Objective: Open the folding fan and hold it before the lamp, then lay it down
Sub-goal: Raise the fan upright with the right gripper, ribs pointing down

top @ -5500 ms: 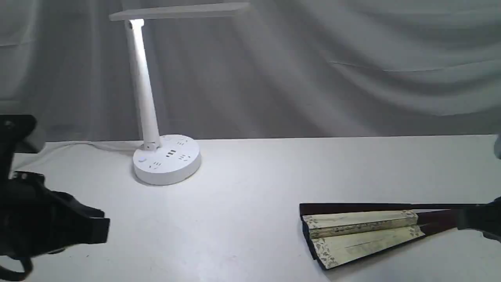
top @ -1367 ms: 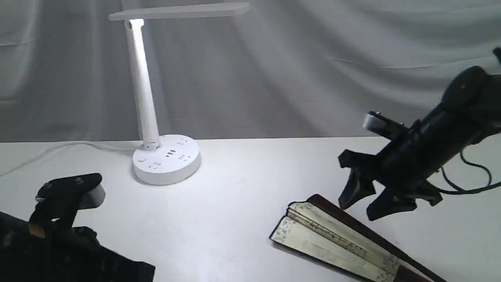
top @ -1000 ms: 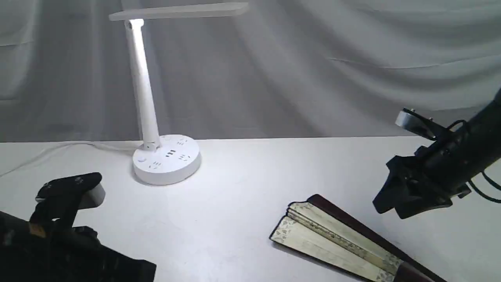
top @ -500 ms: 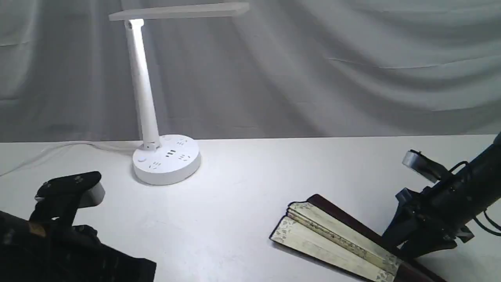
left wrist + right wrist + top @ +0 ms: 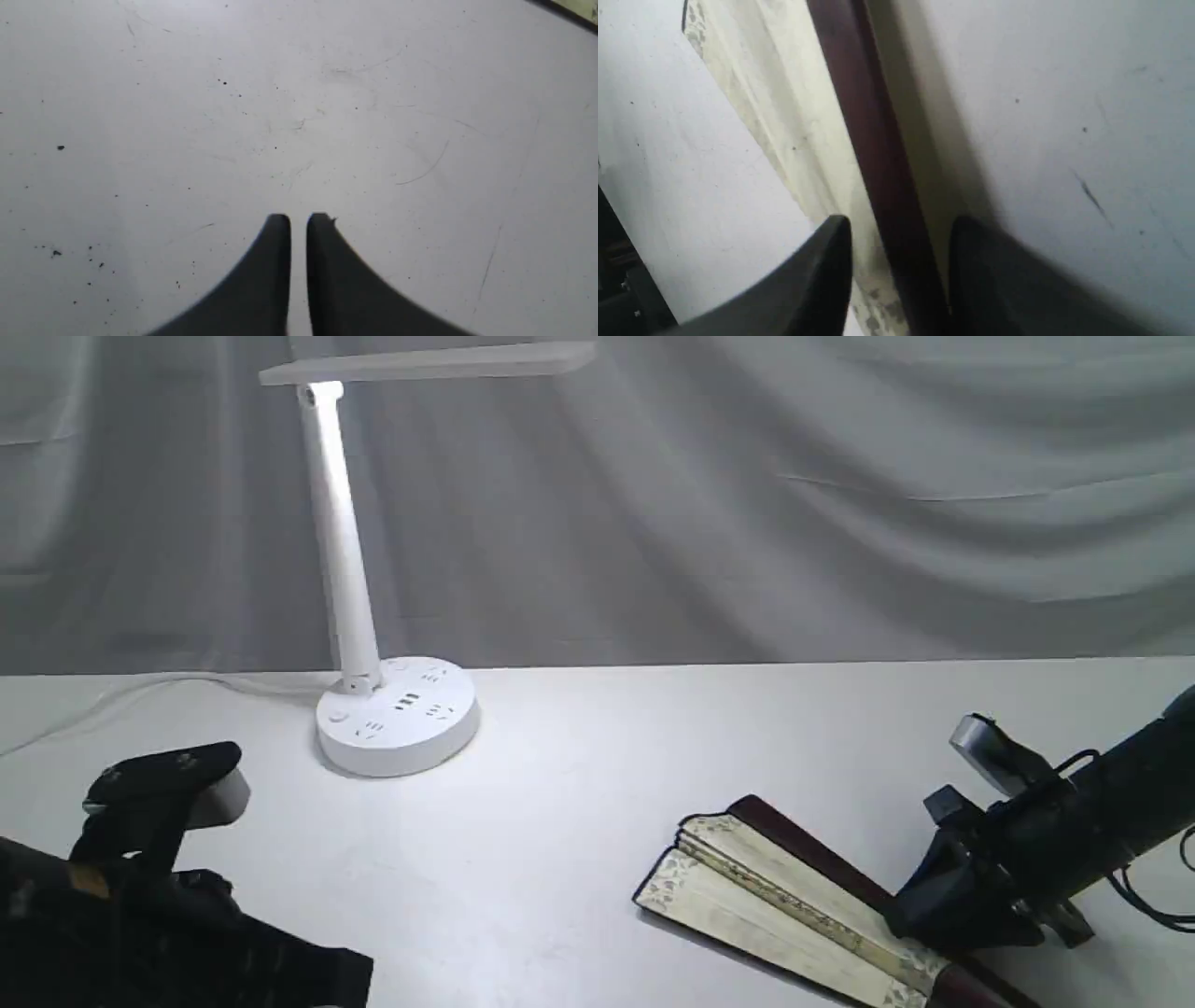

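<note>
Right gripper (image 5: 899,224), lowered within the last second, straddles with spread jaws the guard of the barely opened folding fan (image 5: 775,905) lying lower right, well apart from the lamp (image 5: 341,551) upper left, so a grasp seems imminent; left gripper (image 5: 298,219), pressed nearly together, holds nothing.

right gripper (image 5: 900,227): jaws apart, astride the maroon guard | folding fan (image 5: 794,121): partly spread, cream pleated leaf alongside the guard, patterned border at its far end, lying on desk | desk (image 5: 1064,116): white, scuffed, shadowed beside guard
</note>
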`<state>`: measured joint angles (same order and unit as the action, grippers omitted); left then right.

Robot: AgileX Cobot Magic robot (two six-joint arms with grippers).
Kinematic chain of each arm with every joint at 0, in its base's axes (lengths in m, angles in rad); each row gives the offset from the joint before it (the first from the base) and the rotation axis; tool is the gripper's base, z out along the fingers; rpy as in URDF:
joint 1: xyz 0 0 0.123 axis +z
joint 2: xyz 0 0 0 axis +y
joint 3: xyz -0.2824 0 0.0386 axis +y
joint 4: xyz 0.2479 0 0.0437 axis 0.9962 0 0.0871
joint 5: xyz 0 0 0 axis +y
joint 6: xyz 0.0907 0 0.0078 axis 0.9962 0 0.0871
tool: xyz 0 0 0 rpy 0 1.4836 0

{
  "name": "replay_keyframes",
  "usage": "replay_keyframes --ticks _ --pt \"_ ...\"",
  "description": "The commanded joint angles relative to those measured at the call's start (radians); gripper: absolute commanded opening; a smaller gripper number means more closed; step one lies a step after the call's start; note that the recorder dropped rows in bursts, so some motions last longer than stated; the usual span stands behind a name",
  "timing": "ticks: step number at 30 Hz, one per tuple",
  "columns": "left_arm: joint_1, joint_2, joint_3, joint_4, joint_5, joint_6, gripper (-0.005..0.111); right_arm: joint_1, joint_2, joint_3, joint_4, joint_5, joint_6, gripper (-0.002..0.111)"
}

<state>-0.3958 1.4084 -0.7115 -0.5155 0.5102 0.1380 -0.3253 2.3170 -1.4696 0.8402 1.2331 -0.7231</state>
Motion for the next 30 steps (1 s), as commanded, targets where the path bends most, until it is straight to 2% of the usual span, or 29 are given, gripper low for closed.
replay_keyframes --ticks 1,5,7,13,20,30 --pt "0.0 -0.001 -0.001 -0.005 -0.014 -0.007 0.006 -0.003 0.005 0.007 0.003 -0.012 -0.012 0.023" --pt "0.0 -0.001 -0.001 -0.005 -0.014 -0.007 0.006 -0.003 0.005 0.007 0.048 -0.012 -0.014 0.005" --pt "0.0 -0.001 -0.001 -0.005 -0.014 -0.007 0.006 -0.003 0.005 0.007 0.088 -0.012 -0.014 0.0" --pt "0.0 -0.001 -0.001 -0.001 -0.02 -0.004 0.006 -0.001 0.005 0.007 0.234 -0.012 -0.031 0.0" --pt "0.0 -0.001 -0.001 -0.002 -0.043 -0.004 0.006 0.006 -0.005 0.009 0.269 -0.012 0.032 0.0" --pt "0.0 -0.001 -0.001 -0.001 -0.05 -0.004 0.006 0.027 -0.07 0.139 0.421 -0.012 -0.038 0.0"
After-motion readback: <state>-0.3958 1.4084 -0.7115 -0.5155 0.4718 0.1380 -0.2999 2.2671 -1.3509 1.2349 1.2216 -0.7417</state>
